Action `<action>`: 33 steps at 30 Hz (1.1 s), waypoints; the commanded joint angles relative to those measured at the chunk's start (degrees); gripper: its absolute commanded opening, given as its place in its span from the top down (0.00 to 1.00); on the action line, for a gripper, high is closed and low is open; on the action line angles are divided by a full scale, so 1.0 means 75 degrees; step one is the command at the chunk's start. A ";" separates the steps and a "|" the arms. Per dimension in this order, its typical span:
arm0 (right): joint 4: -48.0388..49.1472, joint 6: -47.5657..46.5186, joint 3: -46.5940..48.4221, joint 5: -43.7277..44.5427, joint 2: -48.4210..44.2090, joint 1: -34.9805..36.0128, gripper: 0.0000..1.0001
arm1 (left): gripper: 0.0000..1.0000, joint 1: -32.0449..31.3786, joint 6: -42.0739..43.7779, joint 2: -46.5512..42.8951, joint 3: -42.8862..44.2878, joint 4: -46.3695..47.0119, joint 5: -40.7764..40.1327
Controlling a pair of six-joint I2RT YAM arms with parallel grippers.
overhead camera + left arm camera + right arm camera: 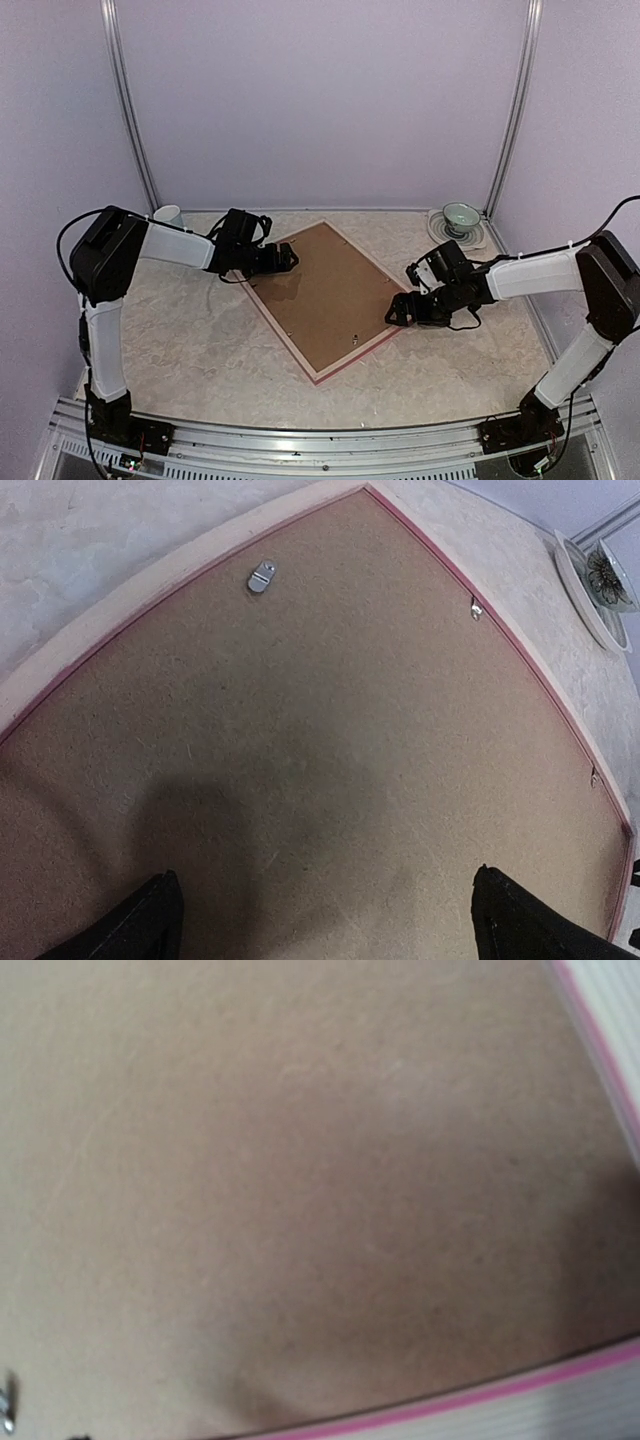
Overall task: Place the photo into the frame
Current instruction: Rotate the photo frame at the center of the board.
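Both left gripper [285,258] and right gripper [400,310] gape empty over the face-down frame [150,610].

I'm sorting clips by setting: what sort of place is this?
Likely a lab test booth: plain lilac walls, metal corner posts, and robot arms bolted to an aluminium rail at the table edge.

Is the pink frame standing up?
No, the frame lies flat on the table, with its brown backing facing up.
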 commanded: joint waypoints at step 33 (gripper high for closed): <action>0.0223 0.0347 -0.0569 -0.0242 -0.0713 -0.0235 0.01 | 0.01 0.1143 0.0712 0.1572 0.2238 -0.0621 -0.0066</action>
